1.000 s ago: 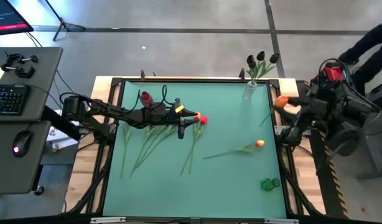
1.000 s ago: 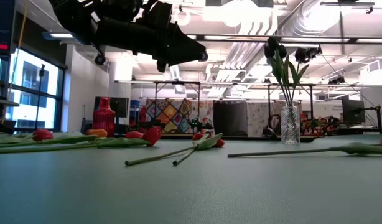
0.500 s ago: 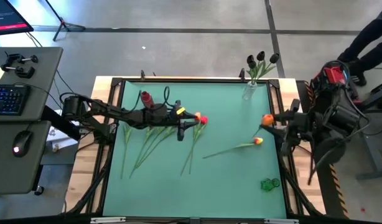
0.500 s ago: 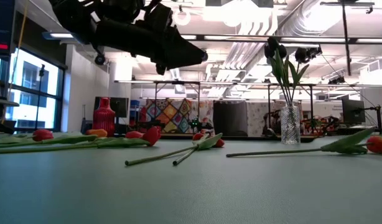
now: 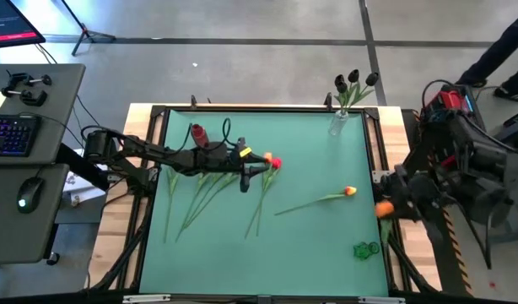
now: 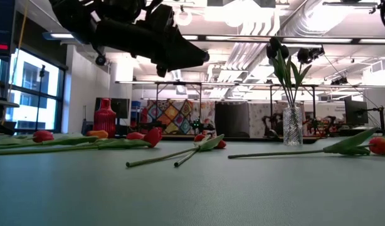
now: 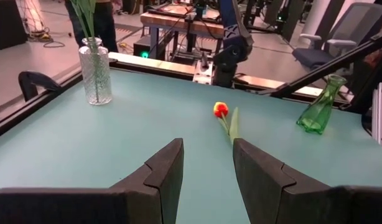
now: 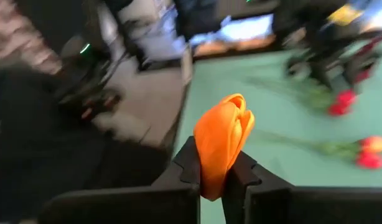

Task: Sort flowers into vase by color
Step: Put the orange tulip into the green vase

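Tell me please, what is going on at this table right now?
Two robot arms are sorting artificial tulips. The right end effector is shut on an orange tulip and holds it beside the table's right edge. The left end effector hangs open above the red tulips lying on the mat. The clear vase holds dark tulips; the green vase stands empty.

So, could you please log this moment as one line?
right end effector: shut on orange tulip, off table's right edge | left end effector: open over red tulips | dark tulips in clear vase
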`<state>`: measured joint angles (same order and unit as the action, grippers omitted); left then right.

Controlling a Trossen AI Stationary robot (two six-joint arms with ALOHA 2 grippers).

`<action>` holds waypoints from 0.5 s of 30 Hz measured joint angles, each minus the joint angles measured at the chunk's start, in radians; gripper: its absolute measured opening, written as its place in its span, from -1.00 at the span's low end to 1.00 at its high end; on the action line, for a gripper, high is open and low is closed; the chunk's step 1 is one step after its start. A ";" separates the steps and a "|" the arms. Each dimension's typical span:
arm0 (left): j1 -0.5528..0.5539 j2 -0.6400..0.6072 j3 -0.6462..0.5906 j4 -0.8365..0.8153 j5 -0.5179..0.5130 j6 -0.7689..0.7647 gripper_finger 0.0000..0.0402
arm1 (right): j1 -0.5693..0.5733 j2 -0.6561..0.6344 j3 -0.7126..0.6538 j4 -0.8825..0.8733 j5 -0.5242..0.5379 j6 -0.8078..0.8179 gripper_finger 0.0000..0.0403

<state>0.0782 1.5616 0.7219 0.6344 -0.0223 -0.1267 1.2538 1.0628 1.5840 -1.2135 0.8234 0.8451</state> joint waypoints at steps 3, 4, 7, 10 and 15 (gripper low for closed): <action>-0.004 0.000 0.000 0.000 -0.001 -0.002 -0.37 | 0.063 0.010 -0.024 -0.010 -0.008 0.088 -0.95; -0.006 0.000 0.000 -0.001 -0.005 -0.002 -0.37 | 0.082 0.012 -0.029 -0.018 0.005 0.120 -0.95; -0.011 0.000 0.000 -0.001 -0.015 -0.002 -0.37 | 0.142 0.034 -0.035 -0.046 0.066 0.181 -0.94; -0.014 0.000 0.000 0.000 -0.016 -0.003 -0.37 | 0.191 0.051 -0.035 -0.053 0.118 0.164 -0.96; -0.014 0.000 0.000 0.019 -0.019 -0.003 -0.37 | 0.248 0.047 -0.027 -0.064 0.214 0.059 -0.96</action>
<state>0.0643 1.5616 0.7219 0.6535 -0.0418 -0.1295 1.5019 1.1095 1.5574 -1.2779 1.0374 0.9038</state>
